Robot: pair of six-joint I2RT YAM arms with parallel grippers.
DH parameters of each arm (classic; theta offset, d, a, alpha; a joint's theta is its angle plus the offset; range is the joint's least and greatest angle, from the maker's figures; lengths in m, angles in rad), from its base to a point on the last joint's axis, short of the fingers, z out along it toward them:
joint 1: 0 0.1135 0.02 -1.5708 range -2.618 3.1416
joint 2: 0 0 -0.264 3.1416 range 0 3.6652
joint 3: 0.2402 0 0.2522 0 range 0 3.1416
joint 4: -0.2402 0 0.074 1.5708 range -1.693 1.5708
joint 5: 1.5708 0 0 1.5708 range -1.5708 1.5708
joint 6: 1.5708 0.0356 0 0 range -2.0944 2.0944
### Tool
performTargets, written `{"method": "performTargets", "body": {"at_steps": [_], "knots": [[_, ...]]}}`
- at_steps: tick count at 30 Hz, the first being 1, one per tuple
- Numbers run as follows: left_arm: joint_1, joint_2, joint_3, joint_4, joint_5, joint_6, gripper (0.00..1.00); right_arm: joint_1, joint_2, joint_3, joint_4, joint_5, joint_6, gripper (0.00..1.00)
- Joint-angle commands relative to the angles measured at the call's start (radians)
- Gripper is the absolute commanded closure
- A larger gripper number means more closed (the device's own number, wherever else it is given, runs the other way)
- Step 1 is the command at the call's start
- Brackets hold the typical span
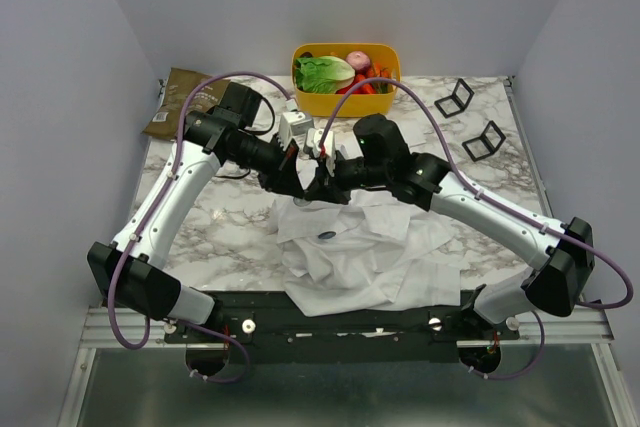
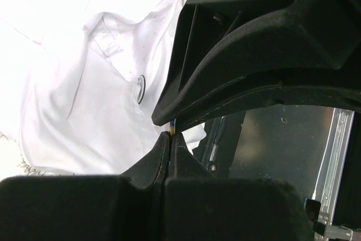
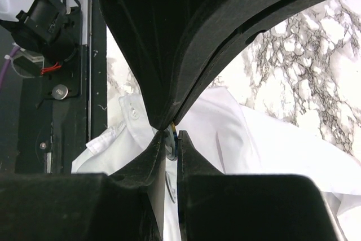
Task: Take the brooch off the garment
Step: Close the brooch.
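The garment (image 1: 365, 262), a white collared shirt, lies crumpled on the marble table near the front edge. My left gripper (image 1: 306, 185) and right gripper (image 1: 324, 185) meet tip to tip well above the shirt. Both are shut on a thin brooch with a yellow and blue edge, seen edge-on in the left wrist view (image 2: 171, 128) and the right wrist view (image 3: 177, 134). The brooch is lifted off the cloth. A small grey ring (image 1: 327, 237) lies on the shirt below; it also shows in the left wrist view (image 2: 140, 88).
A yellow basket (image 1: 345, 102) of vegetables stands at the back centre. A brown bag (image 1: 180, 102) lies at the back left. Two black stands (image 1: 455, 97) (image 1: 484, 140) sit at the back right. A white device (image 1: 297, 127) is mounted on each gripper.
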Motion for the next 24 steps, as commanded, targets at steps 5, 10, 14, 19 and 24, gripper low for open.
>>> {"method": "performTargets", "body": {"at_steps": [5,10,14,19,24], "knots": [[-0.026,-0.017,0.008,-0.04,0.109,-0.009,1.0,-0.012,0.004,0.031,0.118,0.079,0.08,0.96],[-0.026,-0.023,0.007,-0.037,0.107,-0.01,1.0,-0.012,0.033,0.044,0.111,0.225,0.052,0.92],[-0.026,-0.022,0.005,-0.035,0.107,-0.012,1.0,-0.012,0.053,0.063,0.086,0.243,0.046,0.77],[-0.026,-0.02,0.007,-0.035,0.107,-0.012,1.0,-0.009,0.068,0.083,0.063,0.116,0.058,0.66],[-0.026,-0.022,0.005,-0.035,0.106,-0.01,1.0,-0.008,0.074,0.091,0.055,0.106,0.058,0.66]]}}
